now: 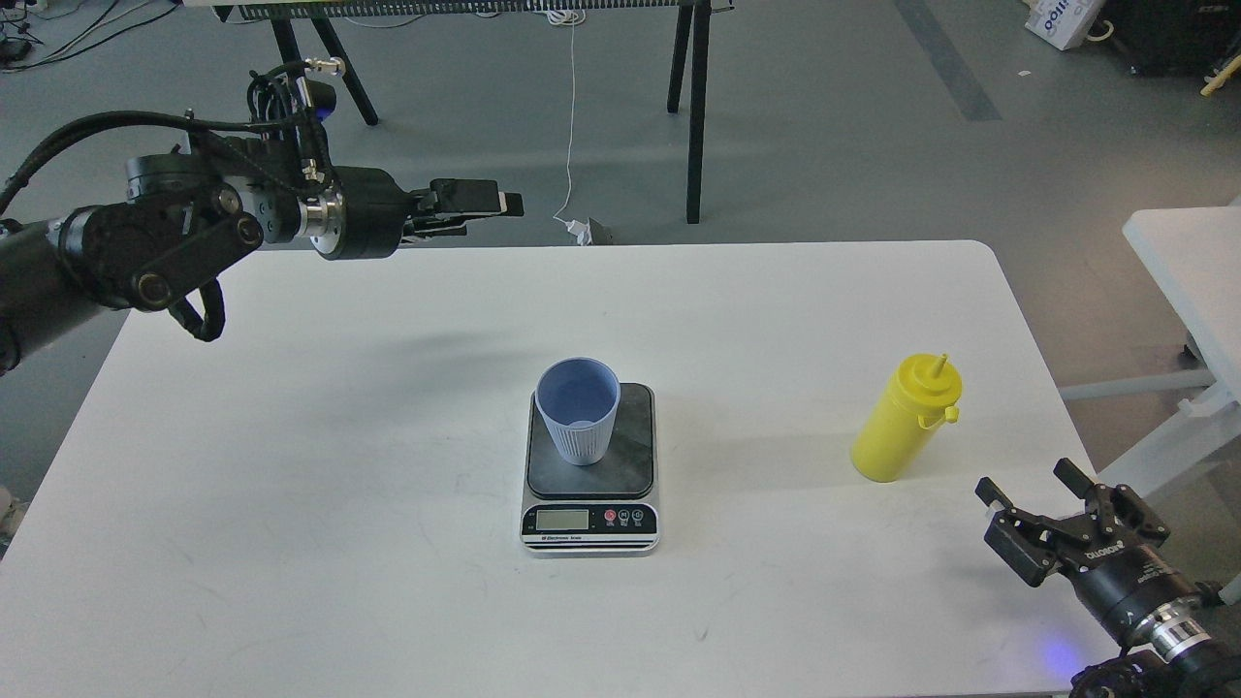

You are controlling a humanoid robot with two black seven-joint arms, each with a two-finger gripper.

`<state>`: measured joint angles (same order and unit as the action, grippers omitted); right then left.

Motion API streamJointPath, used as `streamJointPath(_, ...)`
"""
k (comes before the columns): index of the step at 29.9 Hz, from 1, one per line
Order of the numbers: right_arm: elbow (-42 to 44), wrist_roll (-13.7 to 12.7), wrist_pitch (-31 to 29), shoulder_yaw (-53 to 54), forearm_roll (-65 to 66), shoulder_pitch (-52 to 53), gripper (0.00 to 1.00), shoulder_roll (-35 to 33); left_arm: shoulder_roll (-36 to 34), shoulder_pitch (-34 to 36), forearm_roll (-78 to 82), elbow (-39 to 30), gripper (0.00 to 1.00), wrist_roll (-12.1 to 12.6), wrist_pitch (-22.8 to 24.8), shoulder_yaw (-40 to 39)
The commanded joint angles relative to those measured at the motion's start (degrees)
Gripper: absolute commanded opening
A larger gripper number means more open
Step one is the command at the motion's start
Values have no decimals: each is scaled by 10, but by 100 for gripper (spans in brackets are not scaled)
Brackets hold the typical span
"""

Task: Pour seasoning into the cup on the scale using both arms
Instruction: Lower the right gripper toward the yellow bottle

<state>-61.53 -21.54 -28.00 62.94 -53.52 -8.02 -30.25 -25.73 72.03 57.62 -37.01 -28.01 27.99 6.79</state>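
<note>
The light blue cup (579, 411) stands upright on the dark platform of the scale (630, 456) at the table's middle, and it looks empty. The yellow seasoning bottle (904, 423) stands upright to the right of the scale, nozzle up. My left gripper (485, 204) hovers above the table's far edge, pointing right, well back and left of the cup. It is seen side-on, so its fingers cannot be told apart. My right gripper (1026, 482) is open and empty at the table's front right, below and right of the bottle.
The white table (291, 465) carries only the scale, cup and bottle. Black trestle legs (694, 107) stand on the grey floor behind it. A second white table (1188, 262) stands off to the right.
</note>
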Motion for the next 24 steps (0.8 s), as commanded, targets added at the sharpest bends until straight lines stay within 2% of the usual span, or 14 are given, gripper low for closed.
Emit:
streamJointPath(1,30,1,0,-1,37,18,99,35,0,0,-1,0,98,0,0,1)
streamJointPath(24,82,5,0,-47,87,107,99,82,0,-10,0,0,99,0,0,1)
